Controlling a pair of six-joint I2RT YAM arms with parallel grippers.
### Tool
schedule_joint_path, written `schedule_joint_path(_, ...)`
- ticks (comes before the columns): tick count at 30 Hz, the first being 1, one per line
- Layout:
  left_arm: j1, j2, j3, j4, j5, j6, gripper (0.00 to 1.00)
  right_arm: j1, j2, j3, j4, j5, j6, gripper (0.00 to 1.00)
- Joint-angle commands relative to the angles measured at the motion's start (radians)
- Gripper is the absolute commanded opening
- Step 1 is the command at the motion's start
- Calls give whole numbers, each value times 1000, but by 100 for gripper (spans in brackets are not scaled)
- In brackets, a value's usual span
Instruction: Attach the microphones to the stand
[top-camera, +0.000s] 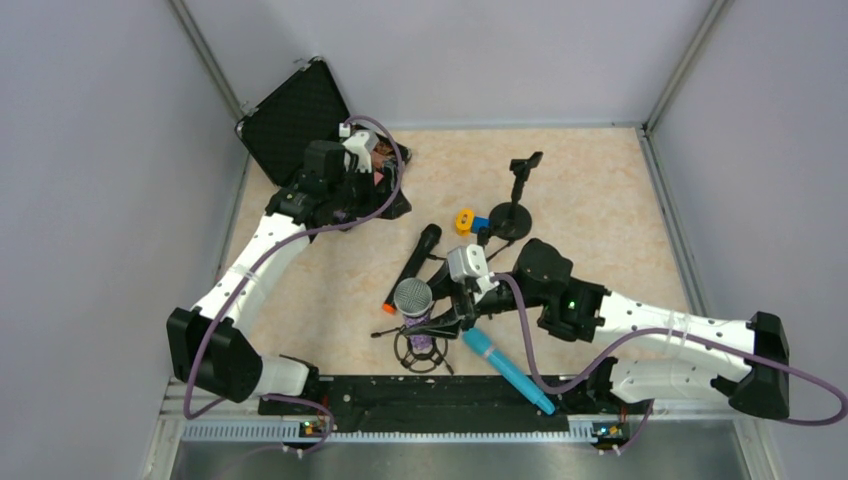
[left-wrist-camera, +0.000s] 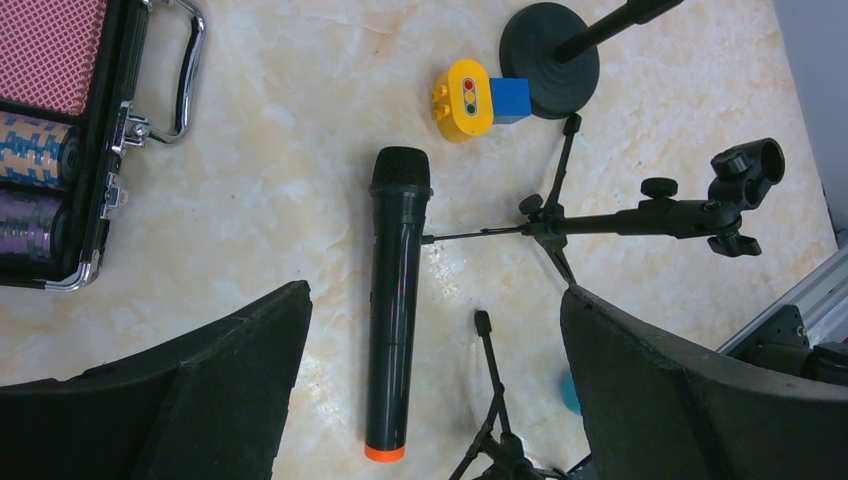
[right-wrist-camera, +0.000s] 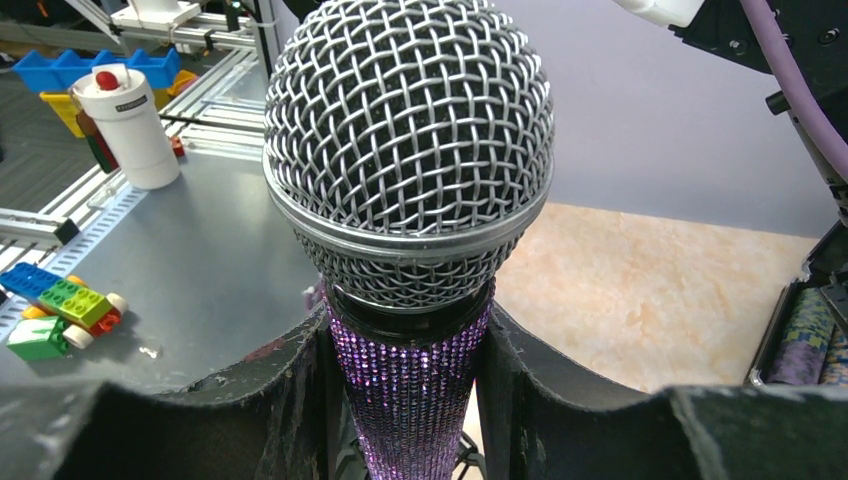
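The glittery purple microphone (right-wrist-camera: 410, 380) with a silver grille (top-camera: 413, 298) stands upright, its lower end in a black spider-mount stand (top-camera: 420, 352). My right gripper (right-wrist-camera: 410, 400) is shut on its body just under the grille, and also shows in the top view (top-camera: 440, 322). The black microphone (left-wrist-camera: 398, 290) with an orange end lies flat on the table (top-camera: 412, 262). High above it, my left gripper (left-wrist-camera: 435, 293) is open with nothing in it, near the case (top-camera: 385, 185). The light-blue microphone (top-camera: 508, 372) lies near the front edge. A round-base stand (top-camera: 515, 205) is upright; a tripod stand with a clip (left-wrist-camera: 690, 215) stands on its legs.
An open black case (top-camera: 290, 115) holding patterned rolls (left-wrist-camera: 40, 150) sits at the back left. A yellow and blue toy block (left-wrist-camera: 470, 98) lies beside the round base. Grey walls enclose the table. Off the table are a white bottle (right-wrist-camera: 125, 125) and toy bricks (right-wrist-camera: 60, 310).
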Motion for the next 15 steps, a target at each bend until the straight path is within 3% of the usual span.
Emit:
schedule_joint_path(1,2,-11,4,5,-5,16,99,17,4,10,-7,10,-91,0)
schedule_joint_path(15,2,-3,10,2,10,16,99,85,18,5,-56,47,-143,0)
